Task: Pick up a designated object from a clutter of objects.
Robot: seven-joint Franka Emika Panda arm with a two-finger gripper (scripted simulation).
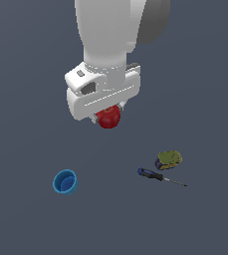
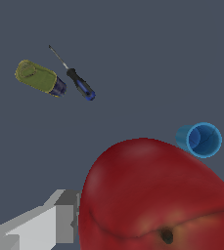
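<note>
Red ball (image 1: 108, 117): held under the gripper (image 1: 107, 113), raised above the worktop (image 1: 26, 219), apart from the other items.
Gripper: pinching the red ball; exterior view shows the white hand body over the ball, fingers mostly hidden behind it.
Red ball, wrist view (image 2: 155, 195): fills the near part of the picture; dark dimple and a crease line on its skin visible, neither seen in the exterior view.
Finger (image 2: 50, 222): a grey-white finger part sits against the ball's side, clearest in the wrist view.
Blue cup (image 1: 65, 182): upright on the worktop, opening up, well apart from the red ball, toward the exterior view's left and nearer the camera.
Blue cup, wrist view (image 2: 200, 139): hollow inside shows; its edge is close to the ball's outline.
Screwdriver (image 1: 160, 177): lying flat, blue-black handle nearer the red ball, thin shaft pointing to the exterior view's right.
Yellow-green item (image 1: 168, 159): just beside the screwdriver, apart from the red ball.
Wrist view extra: yellow-green item (image 2: 39, 78) shows a dark blue end facing the screwdriver (image 2: 74, 78), unclear in the exterior view.
Arm (image 1: 115, 30): only in the exterior view.
</note>
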